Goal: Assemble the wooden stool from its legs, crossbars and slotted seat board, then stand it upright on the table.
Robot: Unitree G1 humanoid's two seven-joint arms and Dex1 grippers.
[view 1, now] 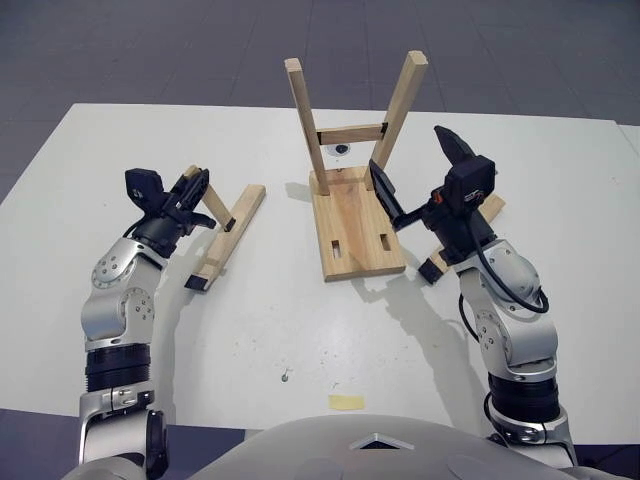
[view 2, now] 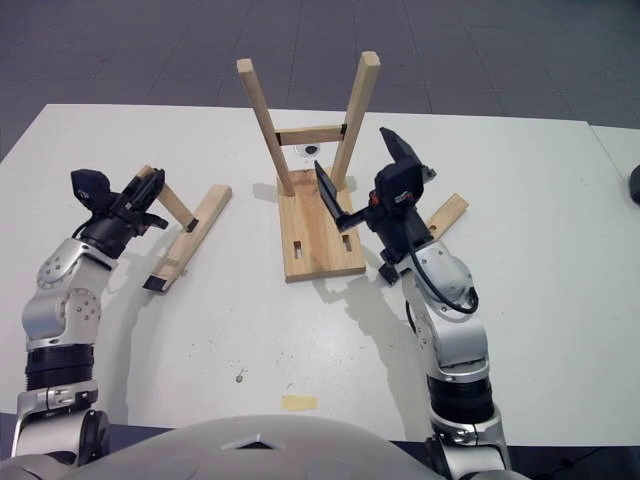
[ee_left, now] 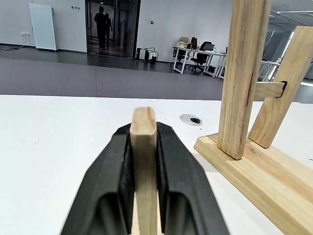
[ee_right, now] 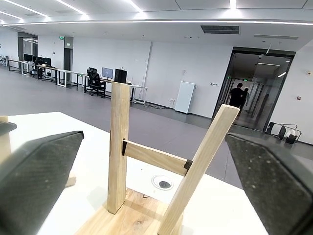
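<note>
The seat board (view 1: pixel 355 235) is lying flat mid-table (view 1: pixel 150 130), a bit toward the far edge. Two legs (view 1: pixel 305 125) and a crossbar (view 1: pixel 350 133) stick up from its far end. The left gripper (view 1: pixel 190 190) is clamped tight on the crossbar of the loose leg piece (view 1: pixel 235 230) toward the left edge. The right gripper (view 1: pixel 415 165) is spread wide and holds nothing, just beside the board's right side and above another wooden piece (view 1: pixel 490 208).

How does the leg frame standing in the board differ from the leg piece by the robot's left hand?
The standing leg frame is upright, planted in the seat board; the lying leg piece rests on the table, apart from the board. The left hand clamps the lying leg piece; the standing leg frame is ungripped, the right hand open beside it. Both are pale wood.
</note>
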